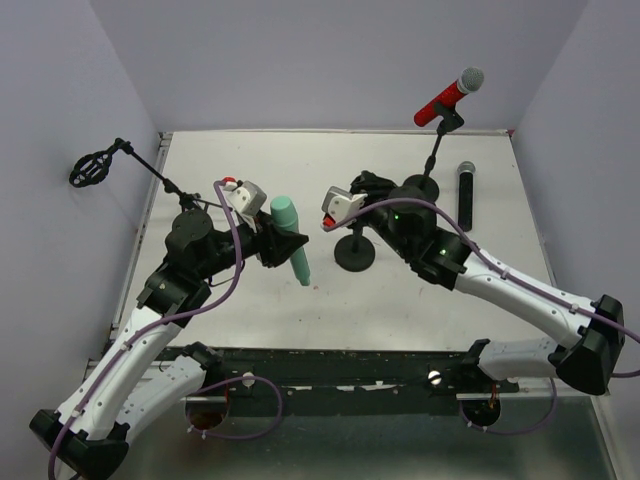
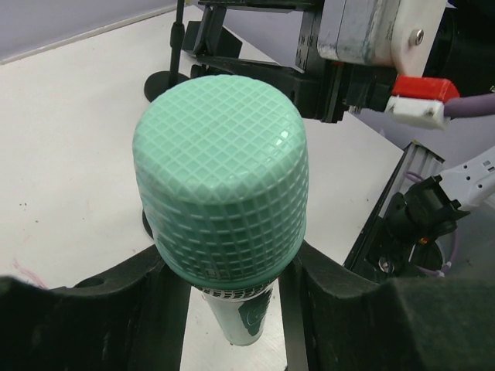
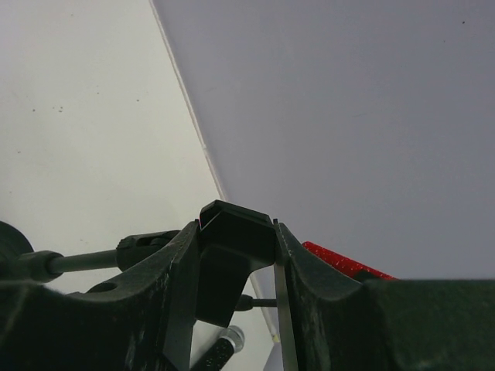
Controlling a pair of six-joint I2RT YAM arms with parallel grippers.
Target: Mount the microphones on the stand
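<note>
My left gripper is shut on the mint-green microphone, gripping the body just below the head, with the handle pointing down at the table. My right gripper is shut on the black clip atop the middle stand. The red microphone sits clipped in the back stand. By the right edge, the black microphone lies flat on the table.
A third stand with a black cage-like holder reaches out past the table's left edge. The white table is walled at the back and sides. The two wrists are close together near the middle stand.
</note>
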